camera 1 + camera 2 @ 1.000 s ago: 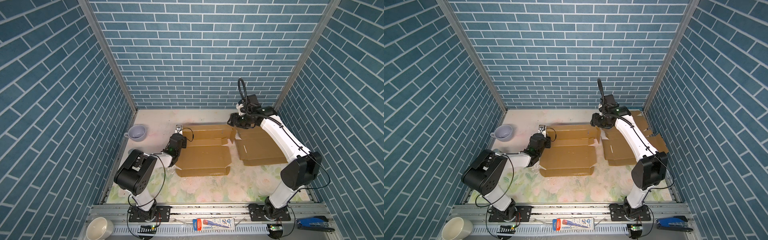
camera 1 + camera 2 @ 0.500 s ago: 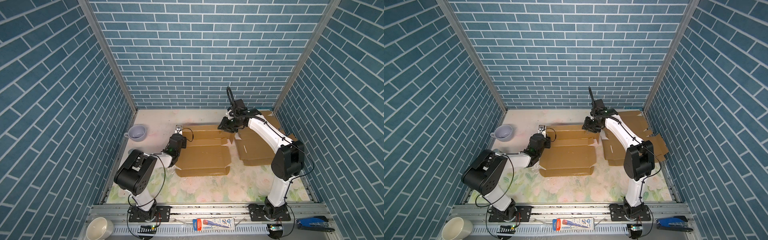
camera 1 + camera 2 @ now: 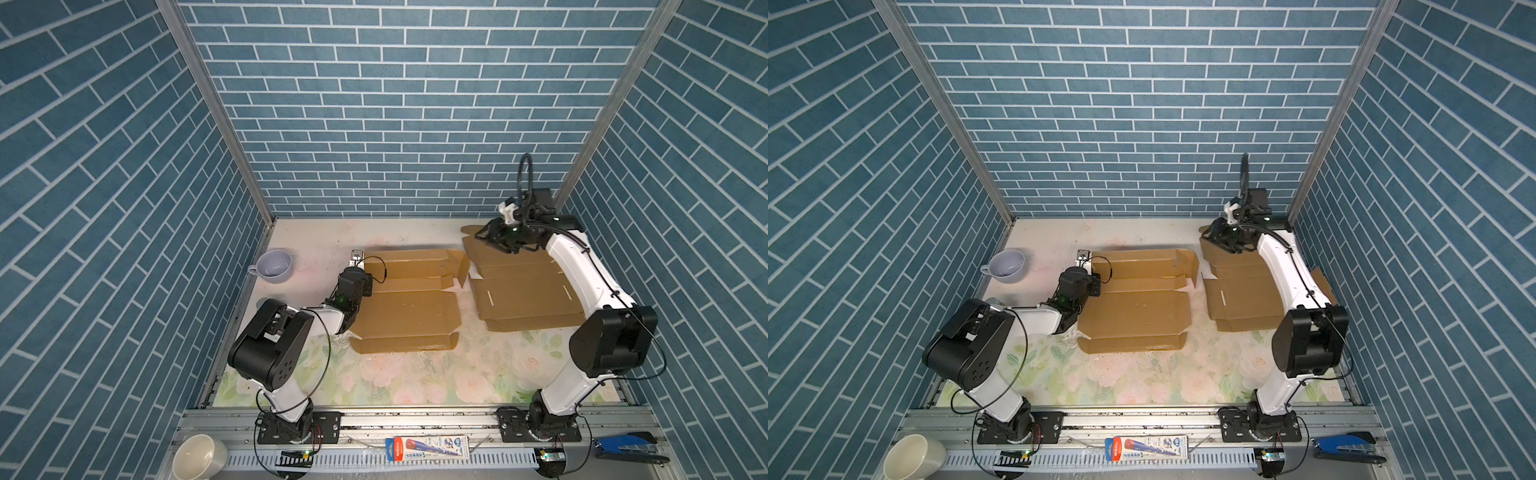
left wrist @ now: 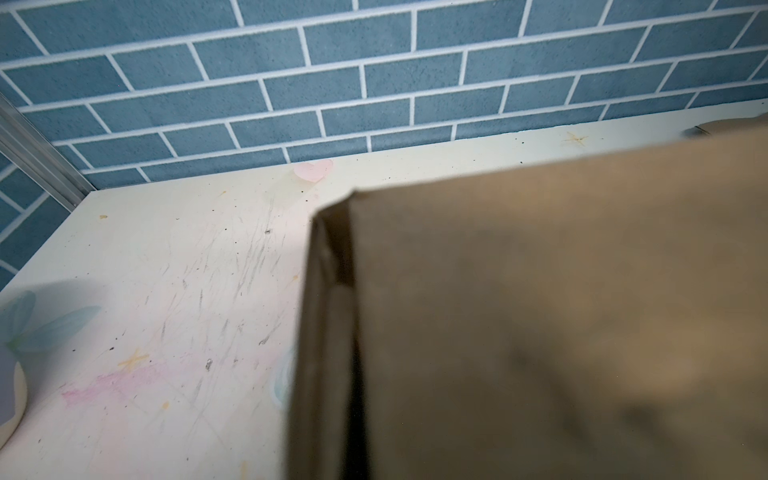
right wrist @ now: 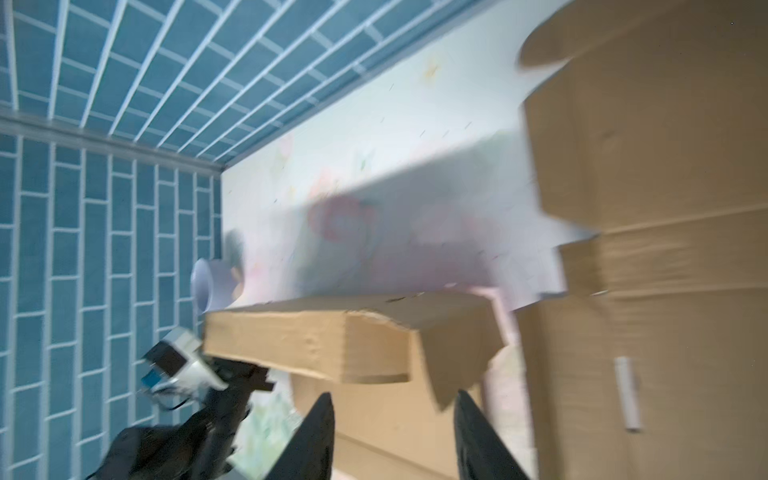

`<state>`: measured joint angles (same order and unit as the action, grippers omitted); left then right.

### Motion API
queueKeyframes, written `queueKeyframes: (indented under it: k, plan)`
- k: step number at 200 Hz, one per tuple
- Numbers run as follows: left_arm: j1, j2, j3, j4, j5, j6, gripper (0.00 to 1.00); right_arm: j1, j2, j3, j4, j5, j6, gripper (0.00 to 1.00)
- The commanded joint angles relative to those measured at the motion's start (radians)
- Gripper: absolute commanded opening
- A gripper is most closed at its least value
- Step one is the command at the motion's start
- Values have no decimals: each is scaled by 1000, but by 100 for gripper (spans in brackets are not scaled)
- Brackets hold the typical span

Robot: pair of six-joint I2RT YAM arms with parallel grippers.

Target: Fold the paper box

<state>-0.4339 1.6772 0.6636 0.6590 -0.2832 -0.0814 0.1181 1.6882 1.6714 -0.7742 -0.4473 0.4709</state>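
Paper box (image 3: 409, 311): half-formed, just beside flat cardboard blank (image 3: 528, 295), on left arm's side.
Right gripper (image 5: 393, 399): gone from box's end flap (image 3: 462, 266), now above blank's far edge; jaws apart, empty.
Left gripper (image 3: 357, 262): closed, unmoved at box end farthest from blank.
Flap partly raised, untucked; fold unfinished.

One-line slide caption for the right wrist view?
Right pincer, open and empty, faces the paper box's raised wall; flat cardboard alongside.

Walls (image 3: 374, 124): blue brick pattern on three sides (white joints).
Table (image 3: 395, 382): pale floral top, scuffed towards the back edge.
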Motion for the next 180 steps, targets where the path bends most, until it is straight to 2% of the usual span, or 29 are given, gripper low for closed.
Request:
queueKeyframes:
  k: [1,62,96,123,142,180]
  plan:
    - [-7,21,11,-76,23,23,0,4,71,4,-33,184,-131,37]
    - [-7,20,30,-131,35,16,0,95,228,-2,176,194,-292,34]
    - [-7,13,59,-166,18,2,0,154,243,9,57,158,-405,29]
    - [-7,9,50,-160,8,-10,0,199,166,-107,71,92,-403,28]
    - [-7,10,51,-165,5,-9,0,246,153,-127,52,117,-389,28]
    - [-7,4,50,-169,5,-12,0,270,111,-208,112,155,-359,28]
